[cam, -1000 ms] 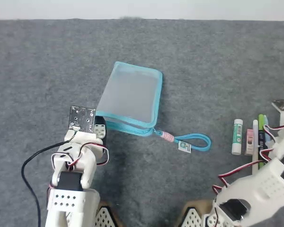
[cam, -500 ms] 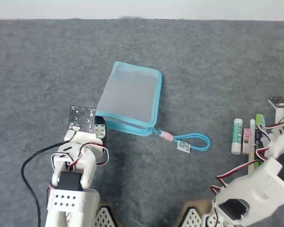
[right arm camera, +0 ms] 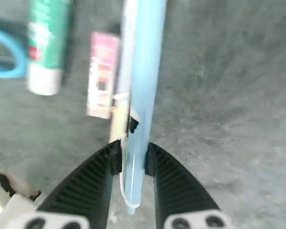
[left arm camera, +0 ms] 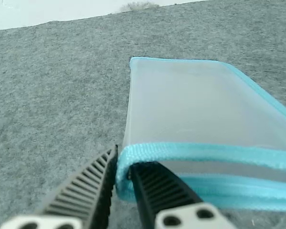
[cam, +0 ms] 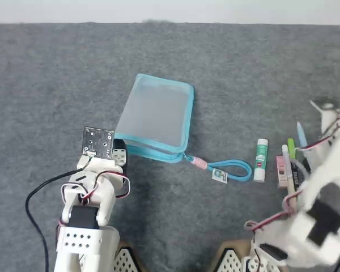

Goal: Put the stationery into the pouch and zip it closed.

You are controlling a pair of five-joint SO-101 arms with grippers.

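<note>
We find the left tool (left arm camera: 122,164) clamped on the teal rim of the pouch (cam: 156,116), which lies mid-surface (cam: 243,73). The right tool (right arm camera: 132,157) is clamped on a blue pen (right arm camera: 145,57), near the glue stick (cam: 261,160) and eraser (cam: 281,169).

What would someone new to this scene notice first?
The translucent, blue-trimmed pouch lies mid-way across the grey table, with the left gripper pinching its near corner. On the right side of the table, the right gripper is clamped on a light blue pen, near a green glue stick.
</note>
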